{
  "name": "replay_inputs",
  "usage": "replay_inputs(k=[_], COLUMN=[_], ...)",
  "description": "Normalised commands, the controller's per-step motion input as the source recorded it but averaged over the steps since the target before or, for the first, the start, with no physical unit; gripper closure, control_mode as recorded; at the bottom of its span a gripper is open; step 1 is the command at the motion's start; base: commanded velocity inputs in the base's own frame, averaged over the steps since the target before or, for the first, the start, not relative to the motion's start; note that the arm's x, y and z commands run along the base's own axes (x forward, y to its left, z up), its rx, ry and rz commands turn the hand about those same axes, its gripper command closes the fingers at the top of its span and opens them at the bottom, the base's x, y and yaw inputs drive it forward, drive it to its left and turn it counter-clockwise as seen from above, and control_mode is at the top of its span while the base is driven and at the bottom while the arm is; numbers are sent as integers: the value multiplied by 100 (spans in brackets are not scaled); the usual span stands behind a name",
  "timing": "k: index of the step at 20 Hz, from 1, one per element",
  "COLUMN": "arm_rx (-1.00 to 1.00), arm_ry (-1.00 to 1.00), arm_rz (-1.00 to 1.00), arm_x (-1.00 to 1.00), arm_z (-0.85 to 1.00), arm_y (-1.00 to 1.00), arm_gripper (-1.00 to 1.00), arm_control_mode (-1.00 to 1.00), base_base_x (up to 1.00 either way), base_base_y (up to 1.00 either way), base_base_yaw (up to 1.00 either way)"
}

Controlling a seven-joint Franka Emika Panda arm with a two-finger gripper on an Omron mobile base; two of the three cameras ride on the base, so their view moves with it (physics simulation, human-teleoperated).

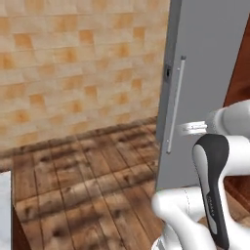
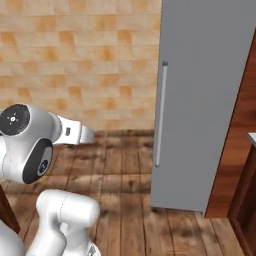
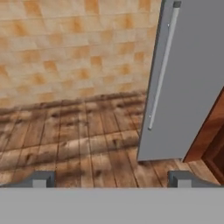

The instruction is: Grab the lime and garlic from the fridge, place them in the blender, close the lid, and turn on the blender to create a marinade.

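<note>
The tall grey fridge stands ahead and to the right with its door shut. Its long vertical bar handle runs down the door's left side, next to a small dark panel. My gripper is open, fingers wide apart with nothing between them, still well short of the handle. In the left base view my white hand points toward the door below the handle's middle. The lime, garlic, blender and lid are out of view.
A tan tiled wall lies left of the fridge above a wooden plank floor. Dark brown cabinetry flanks the fridge on the right. A pale counter edge shows at the lower left.
</note>
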Motion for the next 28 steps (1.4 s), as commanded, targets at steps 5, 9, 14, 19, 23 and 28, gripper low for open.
replay_inputs(k=[5,9,14,19,23,28], arm_rx=[0,0,0,0,0,0], arm_ry=[0,0,0,0,0,0], arm_rz=[0,0,0,0,0,0], arm_x=[0,0,0,0,0,0], arm_z=[0,0,0,0,0,0], arm_y=[0,0,0,0,0,0], arm_gripper=[-100,-100,-100,-100,-100,-100], arm_control_mode=[100,100,100,100,100,100], base_base_x=[100,100,100,100,99,86], base_base_y=[32,41,64,88,100,88], base_base_yaw=[-18,-20,-28,-36,-50,-63])
